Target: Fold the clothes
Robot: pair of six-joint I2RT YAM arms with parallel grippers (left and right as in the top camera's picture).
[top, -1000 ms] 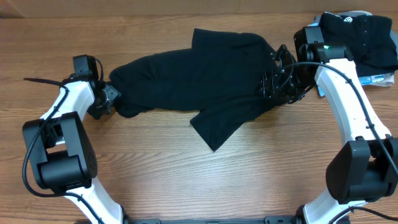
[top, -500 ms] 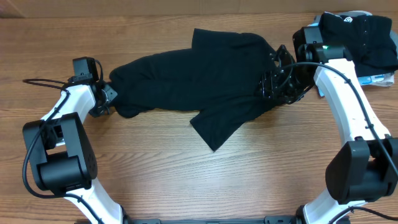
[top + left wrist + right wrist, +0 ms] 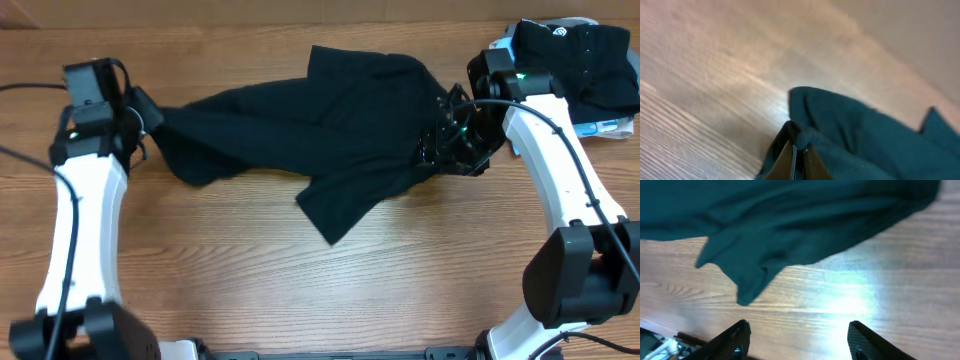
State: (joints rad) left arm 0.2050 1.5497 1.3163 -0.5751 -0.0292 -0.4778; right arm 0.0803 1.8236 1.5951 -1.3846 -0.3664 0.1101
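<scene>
The clothes [image 3: 320, 120], a plain black garment, lie stretched across the back half of the wooden table, with one flap pointing toward the front. My left gripper [image 3: 148, 112] is shut on the garment's left end and holds it high above the wood. In the left wrist view the fingertips [image 3: 799, 152] pinch a bunched fold of the clothes [image 3: 865, 140]. My right gripper [image 3: 440, 140] hovers at the garment's right end. In the right wrist view it [image 3: 797, 340] stands open over bare wood, with the clothes [image 3: 790, 220] lying beyond its fingers.
A stack of folded dark garments [image 3: 580, 60] sits at the back right corner, with something light blue and white [image 3: 605, 128] under its front edge. The table's far edge runs just behind the clothes.
The left gripper has shut on the garment's left end and swung up and toward the back left, pulling that end taut. The front flap slid slightly left. The right gripper barely moved.
</scene>
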